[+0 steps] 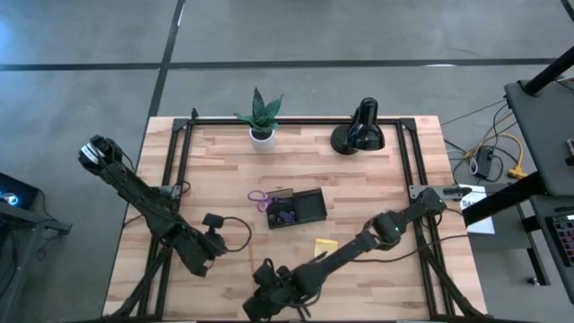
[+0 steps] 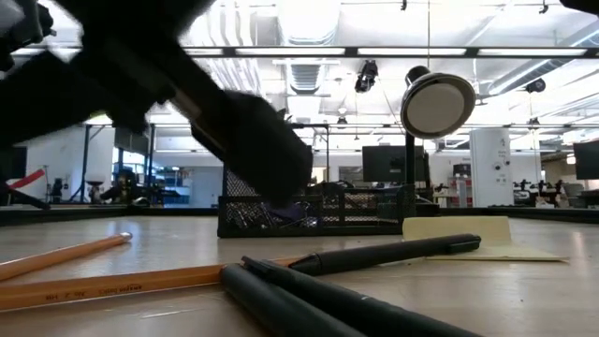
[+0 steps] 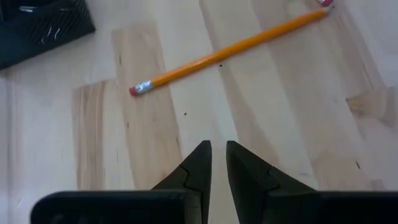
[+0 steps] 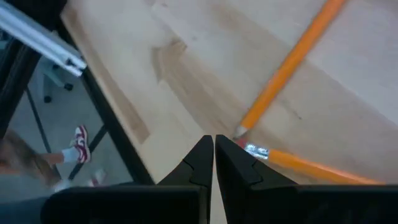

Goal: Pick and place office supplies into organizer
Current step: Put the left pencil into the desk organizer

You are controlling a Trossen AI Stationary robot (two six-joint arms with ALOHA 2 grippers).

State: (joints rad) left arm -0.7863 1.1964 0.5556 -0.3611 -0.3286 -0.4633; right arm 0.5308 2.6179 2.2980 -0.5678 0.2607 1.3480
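Orange wooden pencils lie at the near edge of the pale butcher-block table (image 1: pixel 359 179): one orange pencil with a pink eraser (image 3: pixel 230 50) ahead of the left gripper (image 3: pixel 218 163), its point meeting another's eraser right at the tips of the right gripper (image 4: pixel 213 155)

Black mesh organizer tray (image 1: pixel 296 208) sits mid-table, some dark items already inside, purple-handled scissors (image 1: pixel 260 198) against its left side, yellow sticky-note pad (image 1: pixel 326 244) just nearer and to its right; black pens (image 2: pixel 374 255) lie near the front edge

Risk, as I judge it: right fingers are pressed together, holding nothing, with tips almost on the pencils beside the table's near edge; a push while closed could roll a pencil off the edge. They would need to spread before any pick

Left fingers nearly together, a thin gap between, empty, hovering over bare wood

Pose: right arm stretched low and diagonal toward the near edge, wrist angled down; left arm reaches in from the far left, gripper near-left of the tray
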